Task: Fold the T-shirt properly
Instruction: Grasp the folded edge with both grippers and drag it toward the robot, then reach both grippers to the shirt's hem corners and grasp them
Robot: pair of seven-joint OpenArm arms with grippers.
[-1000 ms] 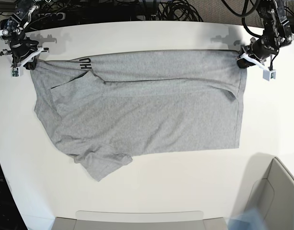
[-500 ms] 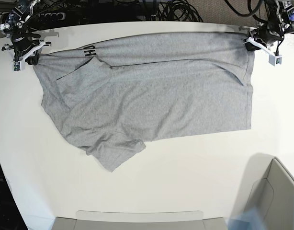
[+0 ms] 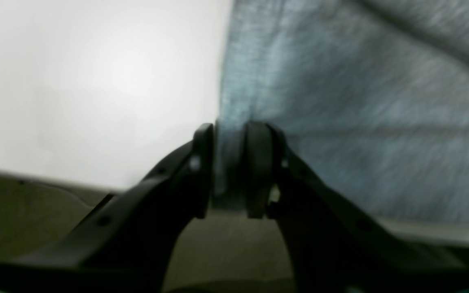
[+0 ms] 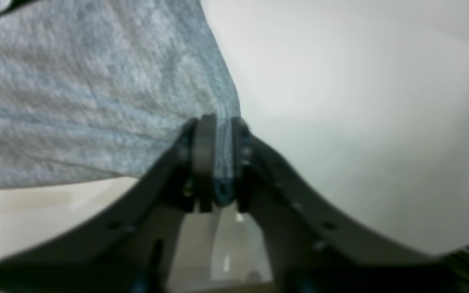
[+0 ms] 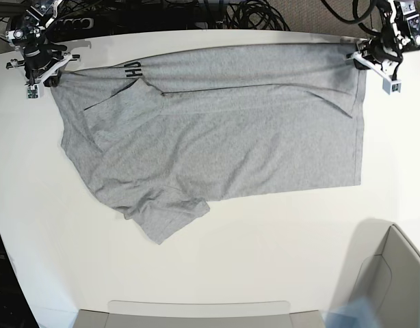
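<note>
The light grey T-shirt [image 5: 224, 137] lies spread across the white table [image 5: 265, 246], its upper part folded over so that black lettering [image 5: 133, 70] shows near the far left. One sleeve points toward the near left. My left gripper [image 5: 360, 56] sits at the shirt's far right corner. In the left wrist view the left gripper [image 3: 229, 171] has grey fabric [image 3: 340, 122] pinched between its fingers. My right gripper [image 5: 47, 74] sits at the far left corner. In the right wrist view the right gripper [image 4: 218, 162] likewise has the cloth [image 4: 75, 101] between its pads.
Black cables [image 5: 251, 14] lie behind the table's far edge. A grey bin [image 5: 196, 314] shows at the near edge and another grey container [image 5: 395, 273] at the near right. Both grippers are close to the table's far edge.
Both grippers have moved toward the far edge, dragging the shirt's top edge away from the camera and slightly right. The shirt now lies flatter and farther back.
</note>
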